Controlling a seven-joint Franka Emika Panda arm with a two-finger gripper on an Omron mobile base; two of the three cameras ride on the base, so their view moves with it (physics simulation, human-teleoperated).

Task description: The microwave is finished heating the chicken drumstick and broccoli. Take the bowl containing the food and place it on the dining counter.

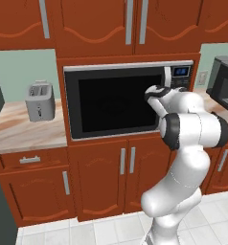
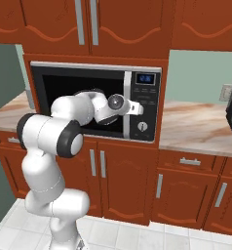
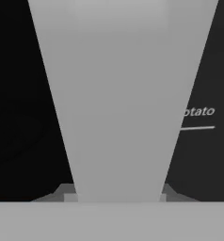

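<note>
Black-glass microwave (image 1: 120,100) door shut, bowl presumably inside. Claw (image 2: 139,108) at grey door handle (image 3: 121,99), straddling it to pull; grip unconfirmed, cannot tell.

Red-brown wooden cabinets (image 1: 94,24) with silver handles line a pale green wall (image 1: 25,72). A marbled countertop (image 1: 25,129) carries a toaster (image 1: 39,100); white floor tiles (image 1: 87,232) below.

Microwave (image 1: 120,100) door shut, black glass, built into cabinets.
</note>
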